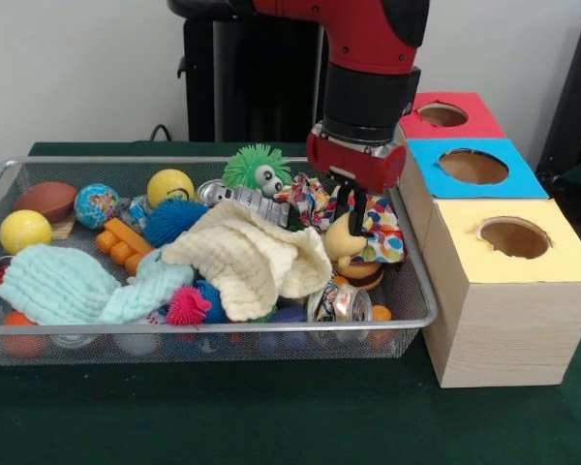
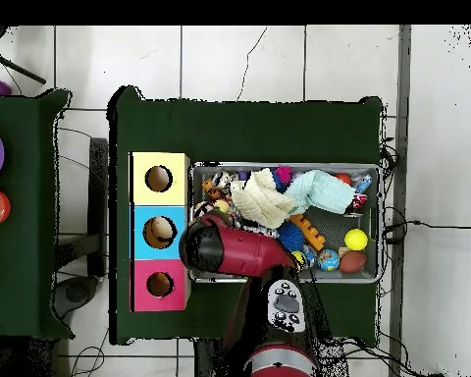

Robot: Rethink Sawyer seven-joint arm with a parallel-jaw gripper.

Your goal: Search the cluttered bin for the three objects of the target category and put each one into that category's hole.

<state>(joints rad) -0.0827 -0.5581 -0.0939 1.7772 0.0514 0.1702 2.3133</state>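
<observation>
The silver wire-mesh bin [image 1: 421, 291] is full of mixed toys, balls, cans and cloths; it also shows in the overhead view [image 2: 377, 226]. My gripper [image 1: 346, 215] reaches down into the bin's right end, next to the boxes. It sits against a colourful dotted cloth [image 1: 382, 232] and a tan and yellow toy [image 1: 347, 247]. Three wooden boxes with round holes stand beside the bin: red [image 1: 443, 114], blue [image 1: 473, 167] and yellow [image 1: 513, 237]. In the overhead view the red arm [image 2: 230, 250] hides the gripper.
In the bin lie a cream cloth [image 1: 247, 257], a mint cloth [image 1: 63, 286], yellow balls [image 1: 169, 184], a brown football [image 1: 46, 199], a blue spiky ball [image 1: 169, 221], a green spiky ball [image 1: 255, 167], orange blocks [image 1: 121, 242] and cans [image 1: 339, 302].
</observation>
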